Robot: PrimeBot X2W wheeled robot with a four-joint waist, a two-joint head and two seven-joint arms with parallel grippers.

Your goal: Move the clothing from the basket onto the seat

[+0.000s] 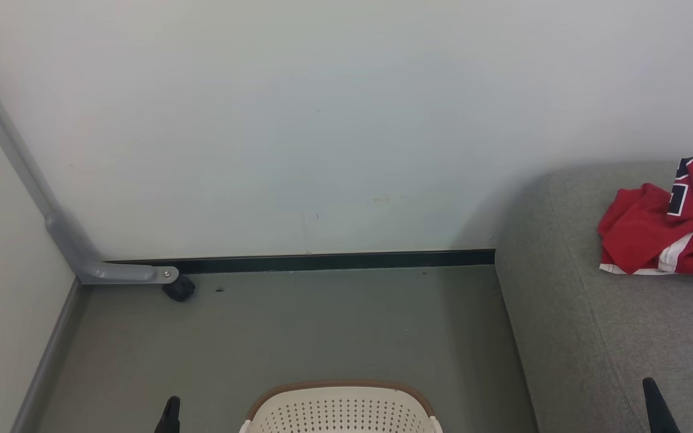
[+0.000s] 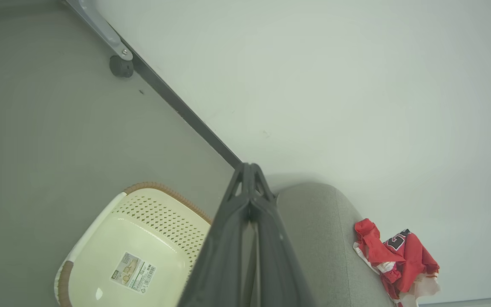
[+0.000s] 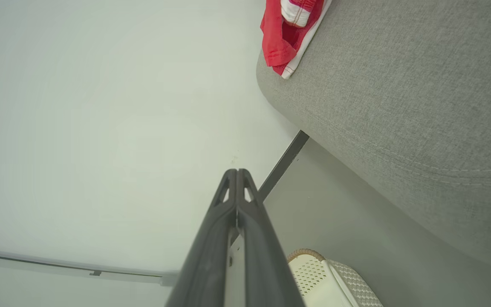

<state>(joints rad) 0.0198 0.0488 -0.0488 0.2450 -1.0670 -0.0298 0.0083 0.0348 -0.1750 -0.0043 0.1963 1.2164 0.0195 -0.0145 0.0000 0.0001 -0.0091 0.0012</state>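
Red clothing [image 1: 668,225] with white trim and black lettering lies bunched on the grey seat [image 1: 611,337] at the right, near the wall. The cream perforated basket [image 1: 340,412] with a brown rim stands on the floor at the bottom centre; in the left wrist view the basket [image 2: 130,251] holds only a label on its bottom. My left gripper [image 1: 170,406] pokes up left of the basket, and in its wrist view the left gripper [image 2: 249,168] is shut with nothing in it. My right gripper [image 1: 649,385] rises over the seat's front, shut and bare [image 3: 237,172].
A pale wall with a dark baseboard [image 1: 328,261] closes the back. A grey bracket with a black caster [image 1: 179,288] stands at the left corner. Grey-green floor [image 1: 298,325] lies between the basket and the wall.
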